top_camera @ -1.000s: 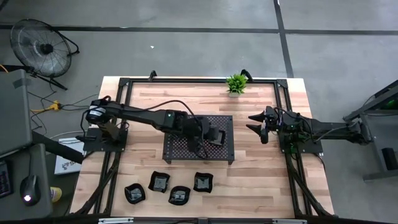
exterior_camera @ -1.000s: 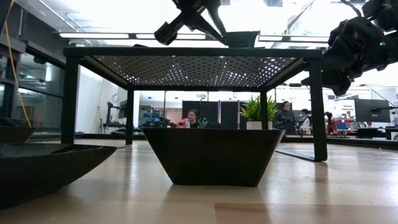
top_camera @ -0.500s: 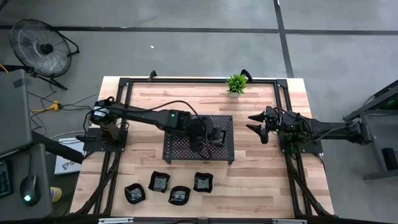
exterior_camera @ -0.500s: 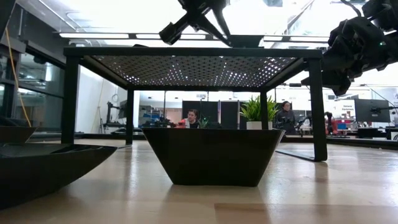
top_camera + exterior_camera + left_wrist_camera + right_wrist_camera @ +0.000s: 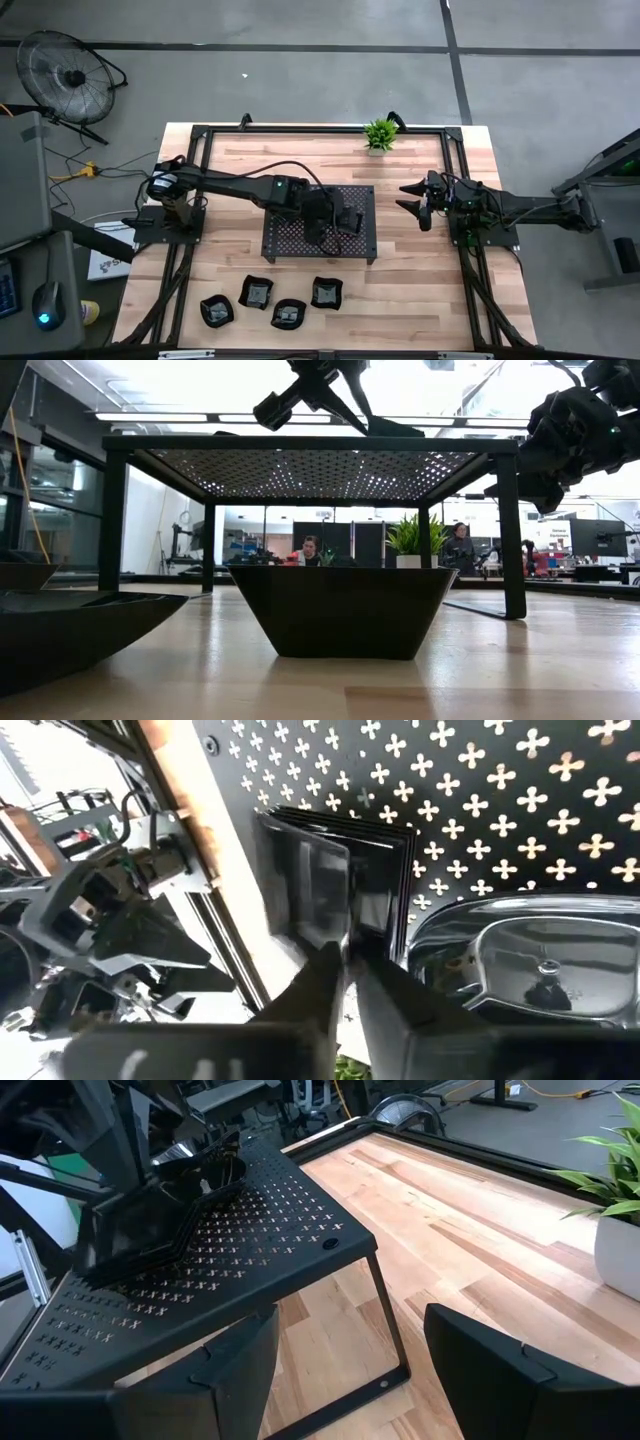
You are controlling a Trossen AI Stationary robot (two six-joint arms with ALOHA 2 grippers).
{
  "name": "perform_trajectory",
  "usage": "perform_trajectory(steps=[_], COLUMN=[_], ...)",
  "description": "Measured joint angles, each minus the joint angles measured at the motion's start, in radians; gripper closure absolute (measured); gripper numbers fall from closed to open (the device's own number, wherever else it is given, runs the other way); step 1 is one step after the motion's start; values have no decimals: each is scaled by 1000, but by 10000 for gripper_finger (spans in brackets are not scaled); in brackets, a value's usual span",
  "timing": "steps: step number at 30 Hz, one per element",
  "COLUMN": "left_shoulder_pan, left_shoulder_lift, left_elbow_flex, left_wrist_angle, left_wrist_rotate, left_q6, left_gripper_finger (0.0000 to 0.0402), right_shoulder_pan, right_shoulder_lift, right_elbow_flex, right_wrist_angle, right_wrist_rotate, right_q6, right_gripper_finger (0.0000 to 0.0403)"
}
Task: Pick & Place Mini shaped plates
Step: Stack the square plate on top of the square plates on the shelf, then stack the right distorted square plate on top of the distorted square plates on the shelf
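My left gripper [image 5: 337,217] reaches over the dark perforated tray [image 5: 288,236] and is shut on a square glossy black mini plate [image 5: 320,870]. A second, wavy-rimmed plate [image 5: 530,955] rests by its base on the tray beside it. Several more black plates [image 5: 257,293] sit by their bases on the wooden table near its near edge; one [image 5: 340,610] fills the low view. My right gripper [image 5: 411,200] hangs open to the right of the tray, touching nothing. My left gripper pinches the square plate's near rim [image 5: 345,932] between its two fingers [image 5: 318,982]. They come from above, slanting toward the table's right. In the low view the plate [image 5: 395,428] lies low and tilted on the tray's top.
The tray stands on four legs [image 5: 510,530] above the table. A small green plant [image 5: 380,133] stands at the far edge. A black frame [image 5: 455,150] runs around the table. Bare wood lies between the tray and the right arm. People sit in the room behind.
My left gripper has just begun to loosen on the square plate at the tray's top. In the low view the plate has gone from an upright trapezoid to a flatter, tilted wedge. My right arm has kept still.
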Motion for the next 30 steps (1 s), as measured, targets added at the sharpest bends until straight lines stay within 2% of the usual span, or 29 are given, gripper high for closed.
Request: perform_trajectory(steps=[5,9,19,23,26,30], left_shoulder_pan=[0,0,-6,-27,-43,-68], left_shoulder_lift=[0,0,0,-4,-7,-7], left_elbow_flex=[0,0,0,20,68,153], left_wrist_angle=[0,1,1,-10,-57,-156], left_wrist_rotate=[-31,-52,-130,-205,-261,-298], left_q6=[0,0,0,-15,-77,-276], left_gripper_finger=[326,304,298,298,298,298], right_shoulder_pan=[0,0,0,0,0,0], right_shoulder_lift=[0,0,0,0,0,0], right_elbow_flex=[0,0,0,0,0,0], right_wrist_angle=[0,0,0,0,0,0], right_wrist_rotate=[0,0,0,0,0,0], right_q6=[0,0,0,0,0,0], right_gripper_finger=[157,157,157,157,157,157])
